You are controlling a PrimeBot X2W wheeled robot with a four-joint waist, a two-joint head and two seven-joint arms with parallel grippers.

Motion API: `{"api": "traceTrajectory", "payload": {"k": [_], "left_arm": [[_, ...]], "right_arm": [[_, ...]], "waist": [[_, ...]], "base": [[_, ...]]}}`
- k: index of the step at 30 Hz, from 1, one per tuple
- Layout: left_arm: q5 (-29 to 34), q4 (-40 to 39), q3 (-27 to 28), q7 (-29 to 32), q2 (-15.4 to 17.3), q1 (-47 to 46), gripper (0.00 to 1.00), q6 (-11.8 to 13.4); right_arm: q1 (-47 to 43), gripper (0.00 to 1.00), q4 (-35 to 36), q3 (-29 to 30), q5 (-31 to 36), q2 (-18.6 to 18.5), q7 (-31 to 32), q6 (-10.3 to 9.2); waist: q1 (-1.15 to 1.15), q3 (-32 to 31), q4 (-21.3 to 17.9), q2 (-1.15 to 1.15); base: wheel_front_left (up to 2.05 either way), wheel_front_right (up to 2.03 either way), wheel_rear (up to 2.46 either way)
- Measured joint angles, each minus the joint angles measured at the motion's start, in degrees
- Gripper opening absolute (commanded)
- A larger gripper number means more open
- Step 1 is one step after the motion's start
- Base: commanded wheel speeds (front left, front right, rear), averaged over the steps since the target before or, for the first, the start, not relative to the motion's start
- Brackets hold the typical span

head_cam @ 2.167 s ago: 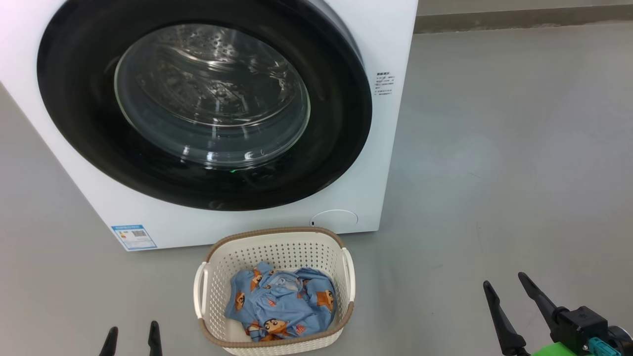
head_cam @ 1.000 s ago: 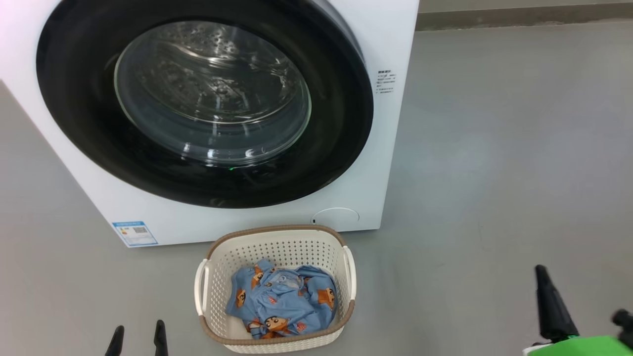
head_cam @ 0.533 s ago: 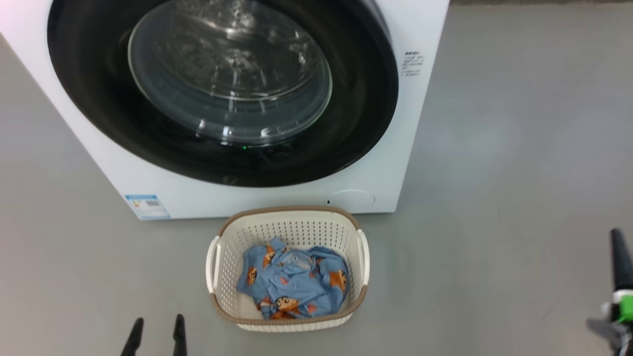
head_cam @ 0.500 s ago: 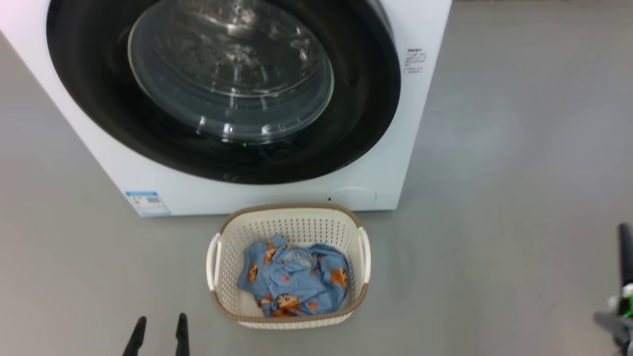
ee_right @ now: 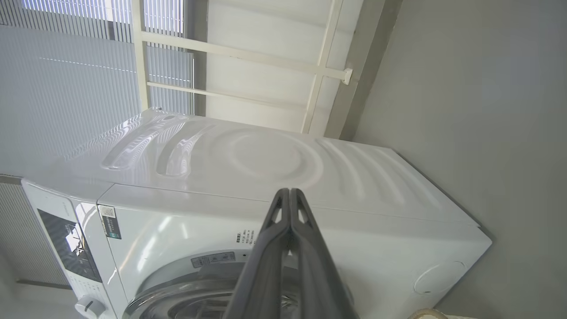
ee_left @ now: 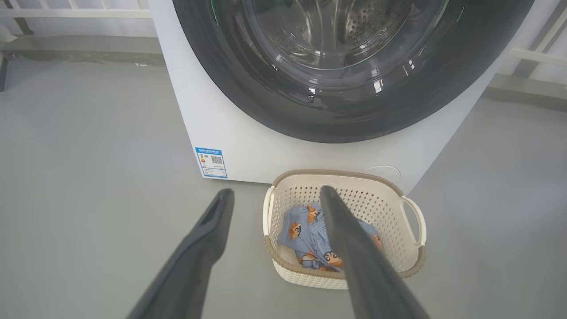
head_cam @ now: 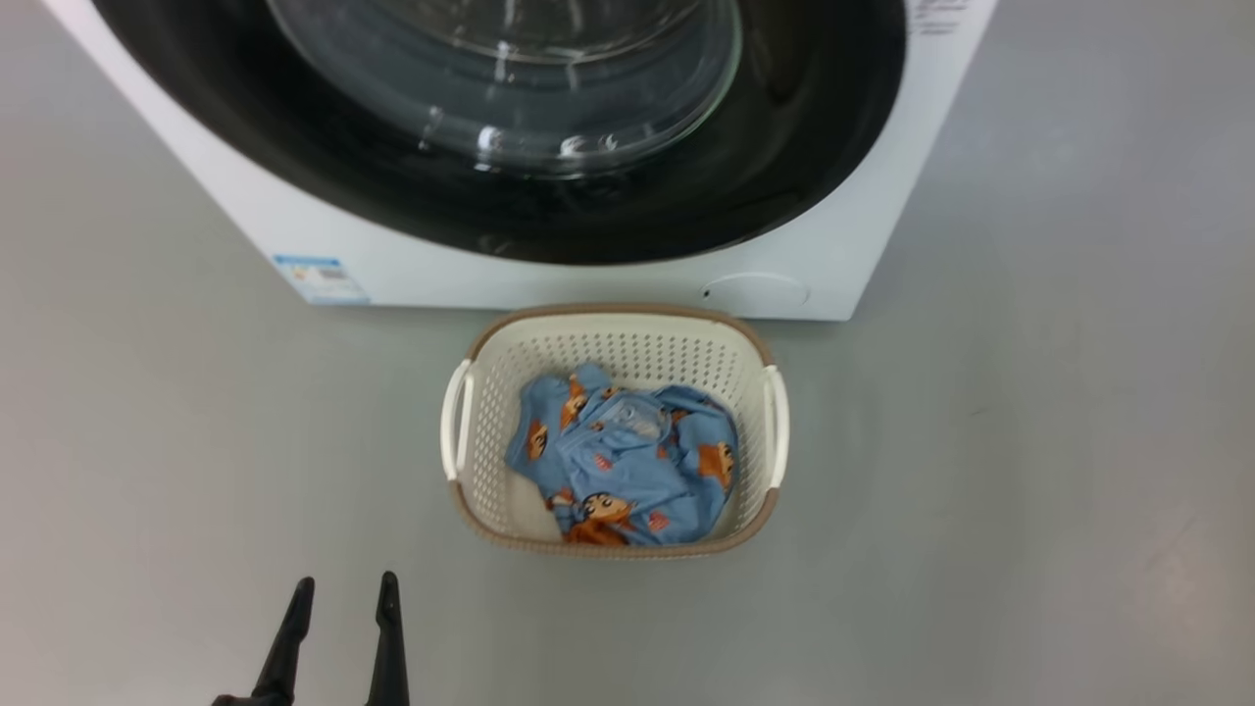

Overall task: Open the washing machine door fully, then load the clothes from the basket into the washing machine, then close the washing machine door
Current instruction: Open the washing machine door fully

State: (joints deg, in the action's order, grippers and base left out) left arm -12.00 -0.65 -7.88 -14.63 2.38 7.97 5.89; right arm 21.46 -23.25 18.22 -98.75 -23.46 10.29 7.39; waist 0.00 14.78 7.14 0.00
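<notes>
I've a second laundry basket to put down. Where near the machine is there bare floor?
Bare grey floor lies right of the basket and washing machine, and also left of the basket, ahead of the open left claw. Crowded: the narrow strip between the basket's far rim and the machine's front.

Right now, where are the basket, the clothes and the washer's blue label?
basket (head_cam: 616, 310): head view, its brown back rim.
clothes (head_cam: 627, 459): head view, middle of the blue bundle.
blue label (ee_left: 211, 162): left wrist view, centre of the sticker.
</notes>
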Motion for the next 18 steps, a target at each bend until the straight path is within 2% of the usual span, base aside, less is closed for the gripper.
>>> {"api": "traceTrajectory", "payload": {"k": [7,18], "left_arm": [[0.0,-1.4,-0.6,0.0,0.0,0.0,1.00,1.0],[0.0,-2.4,-2.2,0.0,0.0,0.0,1.00,2.4]], "right_arm": [[8.8,0.00,-0.5,1.7,0.6,-1.6,8.2,0.00],[20.2,0.00,0.0,-0.5,3.4,-1.8,17.4,0.00]], "waist": [[0.00,3.8,2.6,0.00],[0.00,8.3,4.8,0.00]], "base": [[0.00,0.00,0.00],[0.00,0.00,0.00]]}}
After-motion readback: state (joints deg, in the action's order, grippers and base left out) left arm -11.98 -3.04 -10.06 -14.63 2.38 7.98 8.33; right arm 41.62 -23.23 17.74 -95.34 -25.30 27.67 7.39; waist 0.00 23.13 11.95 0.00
